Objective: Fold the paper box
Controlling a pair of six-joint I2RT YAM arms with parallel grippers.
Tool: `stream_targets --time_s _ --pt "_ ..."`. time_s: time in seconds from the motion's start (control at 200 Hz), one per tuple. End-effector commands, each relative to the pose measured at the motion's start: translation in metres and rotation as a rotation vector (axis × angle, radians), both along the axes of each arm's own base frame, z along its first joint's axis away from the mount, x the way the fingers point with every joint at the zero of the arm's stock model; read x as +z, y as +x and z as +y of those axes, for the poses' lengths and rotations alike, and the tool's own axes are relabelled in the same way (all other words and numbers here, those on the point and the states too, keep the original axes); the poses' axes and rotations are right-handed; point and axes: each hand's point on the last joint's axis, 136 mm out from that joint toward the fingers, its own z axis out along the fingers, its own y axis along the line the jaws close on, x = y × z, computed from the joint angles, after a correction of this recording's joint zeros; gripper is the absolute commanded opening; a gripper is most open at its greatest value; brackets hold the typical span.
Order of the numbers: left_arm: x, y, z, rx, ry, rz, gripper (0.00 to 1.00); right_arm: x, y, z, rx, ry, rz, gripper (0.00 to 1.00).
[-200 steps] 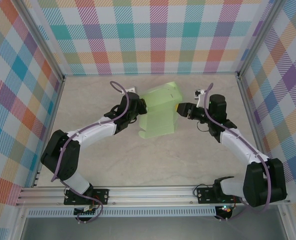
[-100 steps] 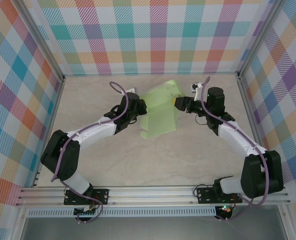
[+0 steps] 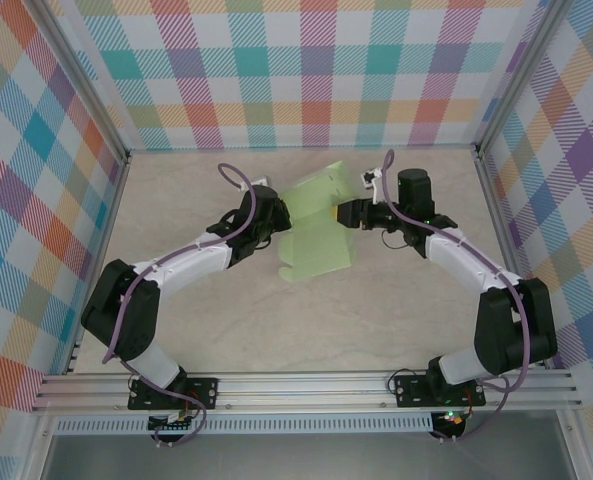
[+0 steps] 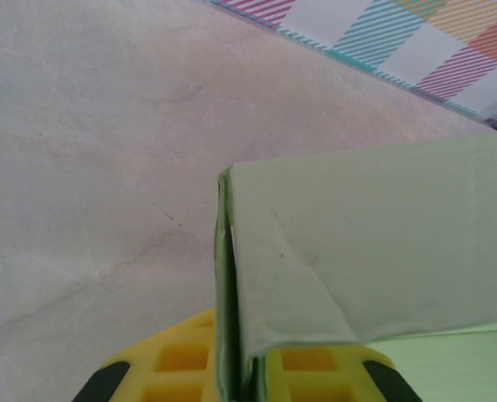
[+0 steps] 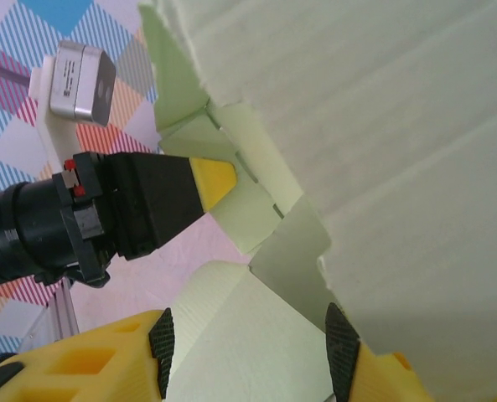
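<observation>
**A:** Near to far: bare pale marbled surface (image 3: 306, 330), then the paper box (image 3: 316, 250) around the middle. Its long axis runs away from the bases, slightly skewed. Thin matte pale-green card, half formed, with creased walls standing up and cut tabs at the far end.

**B:** Which arm's closer to it?

**A:** Pretty much a tie, it sits right between them. The left gripper (image 3: 278, 214) is on its left edge and the right gripper (image 3: 343, 213) on its right edge, both level with the far half.

**B:** Holding it?

**A:** In the left wrist view the yellow fingers (image 4: 173, 368) look pressed together on a folded wall edge, I think; the crop's tight. The right one is about half open, with a loose flap lying between its pads (image 5: 339, 352), not clamped. So I'd guess the next fold turns on that right-side flap. Behind it all, the plaid back wall (image 3: 306, 90).
</observation>
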Motion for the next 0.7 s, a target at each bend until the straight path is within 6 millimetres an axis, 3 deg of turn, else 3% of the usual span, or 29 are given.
stream_targets --time_s 0.0,0.145,0.41,0.54,0.695 --pt "0.018 0.002 -0.014 -0.054 -0.027 -0.035 0.0 -0.004 -0.01 0.011 0.088 -0.041 -0.03 0.53" --pt "0.017 0.002 -0.01 -0.044 -0.01 -0.035 0.0 0.002 -0.015 0.008 0.095 -0.051 -0.053 0.53" --pt "0.021 0.014 0.018 -0.024 0.098 -0.063 0.0 0.02 -0.042 -0.012 0.067 -0.095 -0.159 0.54" --pt "0.022 0.019 0.026 -0.036 0.121 -0.06 0.0 0.036 -0.055 -0.02 0.068 -0.067 -0.22 0.54" --pt "0.02 0.019 0.03 -0.052 0.135 -0.053 0.0 0.063 -0.055 -0.038 -0.001 -0.047 -0.295 0.52"
